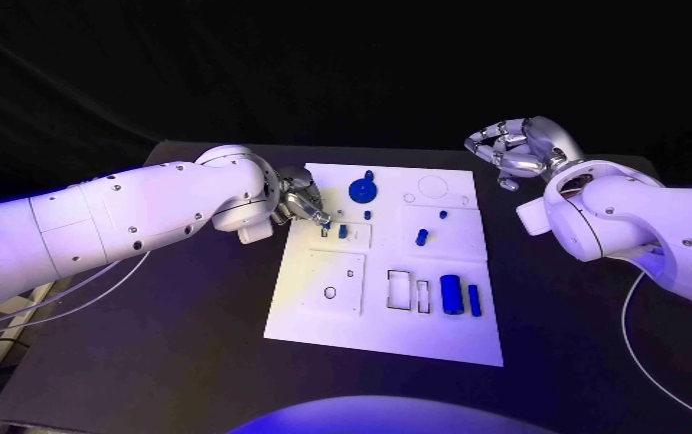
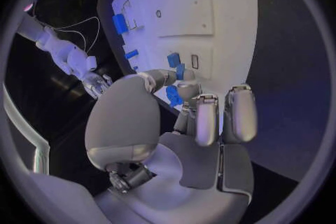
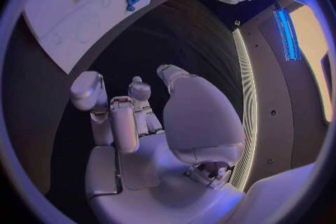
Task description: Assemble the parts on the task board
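My left hand (image 1: 300,204) was down at the far-left part of the white board (image 1: 382,339), its fingers (image 2: 181,71) curled in over a small blue piece (image 1: 342,231) that sat by a shallow rectangular recess; from the wrist camera the fingertips seemed to touch or pinch a blue piece (image 2: 173,60), but I could not tell whether I truly gripped it or only pressed on it. Just beyond my fingertips lay the round blue disc (image 1: 364,190), and farther out a small blue peg (image 1: 421,237) and another tiny blue stud (image 1: 443,214). Well away from those fingers, toward the near edge of the board, a blue cylinder (image 1: 453,294) and a thin blue bar (image 1: 475,300) lay side by side next to two empty rectangular slots (image 1: 400,290). My right hand (image 1: 513,150) hung off the far-right corner of the board, above the black table (image 1: 173,374), fingers (image 3: 112,117) loosely curled and holding nothing. I judged most of the work was not yet done. The danger I saw was this: if my hold on the small piece was shallow, it could tip or skid out as I seated it, and with my fingers crowded so close to the disc, a clumsy move could knock that neighbour out of place
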You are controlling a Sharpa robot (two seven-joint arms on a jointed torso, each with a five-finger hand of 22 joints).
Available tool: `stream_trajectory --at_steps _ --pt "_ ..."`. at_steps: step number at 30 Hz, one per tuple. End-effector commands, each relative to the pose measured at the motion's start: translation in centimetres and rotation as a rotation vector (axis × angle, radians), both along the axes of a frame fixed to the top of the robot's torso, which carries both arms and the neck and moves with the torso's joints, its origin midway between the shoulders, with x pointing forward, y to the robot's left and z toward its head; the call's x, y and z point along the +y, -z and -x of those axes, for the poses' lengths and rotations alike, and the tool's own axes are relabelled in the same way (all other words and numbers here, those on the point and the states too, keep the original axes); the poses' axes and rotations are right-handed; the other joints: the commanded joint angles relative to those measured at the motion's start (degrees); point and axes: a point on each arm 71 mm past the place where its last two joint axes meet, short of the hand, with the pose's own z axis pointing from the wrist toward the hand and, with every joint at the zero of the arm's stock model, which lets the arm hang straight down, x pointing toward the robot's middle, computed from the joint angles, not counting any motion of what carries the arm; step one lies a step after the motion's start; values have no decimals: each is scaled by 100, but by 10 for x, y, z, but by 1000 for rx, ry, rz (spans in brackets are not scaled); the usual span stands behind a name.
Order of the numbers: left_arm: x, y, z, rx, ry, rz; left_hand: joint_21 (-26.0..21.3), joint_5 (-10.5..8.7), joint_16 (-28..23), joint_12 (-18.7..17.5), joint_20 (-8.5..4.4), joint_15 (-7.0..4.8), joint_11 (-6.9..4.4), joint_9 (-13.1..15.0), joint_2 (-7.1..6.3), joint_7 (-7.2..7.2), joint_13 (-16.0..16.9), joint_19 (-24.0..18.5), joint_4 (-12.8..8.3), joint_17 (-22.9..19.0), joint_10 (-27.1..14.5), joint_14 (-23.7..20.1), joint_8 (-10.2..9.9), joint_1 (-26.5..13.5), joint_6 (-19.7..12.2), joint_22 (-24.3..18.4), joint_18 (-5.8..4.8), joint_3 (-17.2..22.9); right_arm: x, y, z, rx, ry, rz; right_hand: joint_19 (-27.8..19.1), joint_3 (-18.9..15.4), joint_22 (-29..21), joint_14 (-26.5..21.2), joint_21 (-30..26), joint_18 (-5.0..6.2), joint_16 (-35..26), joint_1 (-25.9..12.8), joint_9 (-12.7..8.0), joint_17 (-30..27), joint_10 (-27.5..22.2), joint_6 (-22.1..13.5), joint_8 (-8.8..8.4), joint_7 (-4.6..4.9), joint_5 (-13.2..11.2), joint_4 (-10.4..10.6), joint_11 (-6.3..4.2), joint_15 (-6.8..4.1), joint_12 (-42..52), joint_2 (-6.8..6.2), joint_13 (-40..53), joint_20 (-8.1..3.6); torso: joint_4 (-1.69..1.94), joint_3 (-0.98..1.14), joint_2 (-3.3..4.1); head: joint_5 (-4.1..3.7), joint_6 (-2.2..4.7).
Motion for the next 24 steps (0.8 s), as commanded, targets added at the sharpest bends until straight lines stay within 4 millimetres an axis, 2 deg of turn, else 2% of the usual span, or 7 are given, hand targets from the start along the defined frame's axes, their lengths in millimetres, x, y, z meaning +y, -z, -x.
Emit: stream_trajectory --at_steps 1,9,17,24 --pt "-1 0 -1 -36 12 -36 23 25 27 30 -9 -36 -6 3 44 -27 2 44 -1060 609 51 412 31 9 74 5 -26 1023 1 0 0 -3 -8 1 -31 7 -4 256 -19 49 -25 8 -11 241 -17 -44 29 -7 31 -1 1 -23 -29 41 -9 -17 -5 5 3 7 -12" --pt "-3 5 0 -20 31 -56 28 78 39 32 -14 -42 -13 2 30 -33 2 48 -1075 641 66 419 35 -8 87 12 -27 1022 0 0 0 -3 -7 1 -31 7 -4 256 -19 49 -25 8 -11 241 -17 -44 29 -7 31 -1 1 -23 -29 41 -9 -17 6 3 -2 -8 -25" --pt "-4 7 2 1 58 -77 27 102 51 15 -18 -46 -18 0 16 -38 -24 42 -1099 675 62 426 34 -5 95 6 -25 1021 0 1 1 -4 -6 1 -31 7 -4 256 -19 49 -25 8 -11 241 -17 -44 29 -7 31 -1 1 -23 -29 41 -9 -17 -8 7 -1 3 -36" --pt "-4 9 1 5 65 -94 27 104 51 14 -18 -46 -18 -1 15 -39 -26 43 -1103 677 62 427 33 -4 96 7 -26 1022 0 1 1 -5 -5 0 -28 6 -3 256 -19 49 -27 2 -12 238 -16 -44 33 -7 44 4 1 -23 -29 49 -11 -17 4 6 -2 -5 -36"
